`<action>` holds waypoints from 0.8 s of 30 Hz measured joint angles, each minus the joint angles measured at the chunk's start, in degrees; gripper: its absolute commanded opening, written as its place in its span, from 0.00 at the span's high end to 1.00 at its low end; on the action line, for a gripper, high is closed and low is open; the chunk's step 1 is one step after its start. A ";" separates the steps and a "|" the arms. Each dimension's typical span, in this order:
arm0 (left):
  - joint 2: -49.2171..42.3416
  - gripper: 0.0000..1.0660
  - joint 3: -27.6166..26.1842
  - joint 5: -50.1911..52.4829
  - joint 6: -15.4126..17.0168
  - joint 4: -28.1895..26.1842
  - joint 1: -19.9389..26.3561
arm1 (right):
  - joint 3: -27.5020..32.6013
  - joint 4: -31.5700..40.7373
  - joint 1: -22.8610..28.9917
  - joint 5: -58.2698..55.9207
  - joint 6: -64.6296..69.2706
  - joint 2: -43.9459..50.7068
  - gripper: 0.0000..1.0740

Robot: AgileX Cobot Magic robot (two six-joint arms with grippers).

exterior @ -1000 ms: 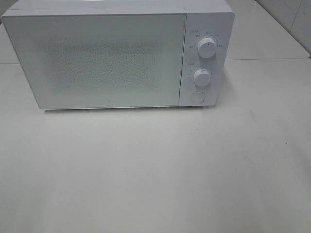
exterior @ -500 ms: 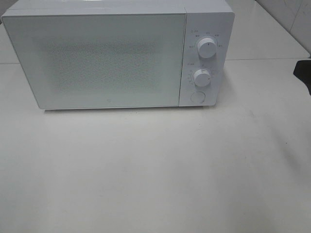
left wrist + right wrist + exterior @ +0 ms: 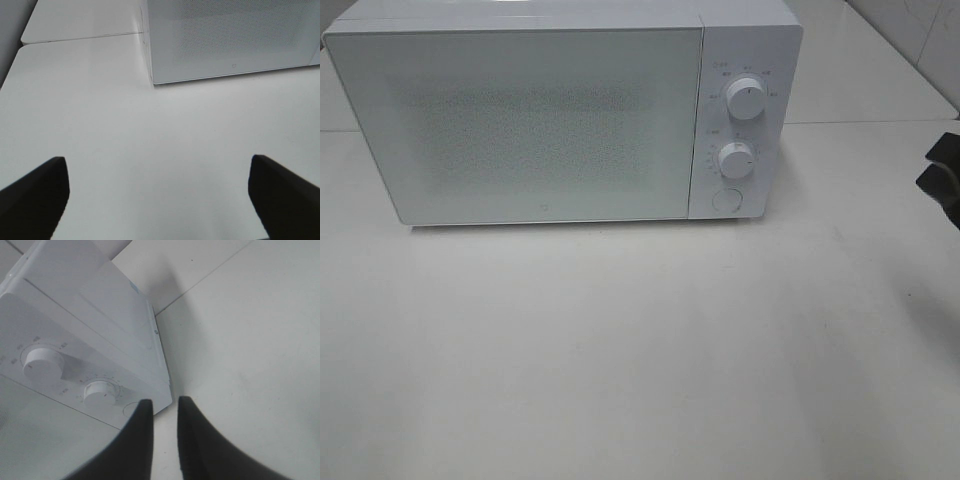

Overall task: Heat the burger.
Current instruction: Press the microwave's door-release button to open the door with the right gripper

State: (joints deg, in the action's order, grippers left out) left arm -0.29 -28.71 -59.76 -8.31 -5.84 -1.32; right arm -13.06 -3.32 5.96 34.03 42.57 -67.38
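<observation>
The burger is out of view in all frames. A white microwave (image 3: pixel 520 120) stands at the back of the table with its door shut; the frosted door hides the inside. It also shows in the left wrist view (image 3: pixel 230 40) and in the right wrist view (image 3: pixel 75 315). My left gripper (image 3: pixel 157 165) is open and empty over the bare table, in front of the microwave's left corner. My right gripper (image 3: pixel 940 168) shows at the right edge, right of the control panel. Its fingers (image 3: pixel 142 412) are nearly together and hold nothing.
The microwave's panel has an upper knob (image 3: pixel 747 100), a lower knob (image 3: pixel 735 160) and a round button (image 3: pixel 725 199). The white table (image 3: pixel 640 350) spreads in front. A second table (image 3: pixel 80 20) joins behind at a seam.
My right gripper has come into the exterior view from the right edge and moved a little further in. The microwave has not changed.
</observation>
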 measured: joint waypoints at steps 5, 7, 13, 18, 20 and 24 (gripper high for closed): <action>0.00 0.16 0.00 0.00 0.00 0.00 0.00 | 1.60 -0.46 0.00 5.67 19.94 -4.64 1.00; 0.00 0.16 0.00 0.00 0.00 0.00 0.00 | 2.58 -0.57 0.00 10.03 30.37 -7.73 1.00; 0.00 0.16 0.00 0.00 0.00 0.00 0.00 | 3.32 -0.69 0.00 17.19 38.85 -13.87 1.00; 0.00 0.16 0.00 0.00 0.00 0.00 0.00 | 3.32 -1.03 0.06 19.71 42.46 -17.59 1.00; 0.00 0.16 0.00 0.00 0.00 0.00 0.00 | 3.38 0.34 1.15 20.68 43.09 -19.02 1.00; 0.00 0.16 0.00 0.00 0.00 0.00 0.00 | 3.38 7.16 7.28 23.55 43.26 -22.06 1.00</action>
State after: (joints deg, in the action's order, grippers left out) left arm -0.29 -28.71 -59.76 -8.31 -5.84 -1.32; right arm -9.68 3.84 13.24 57.58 85.83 -89.44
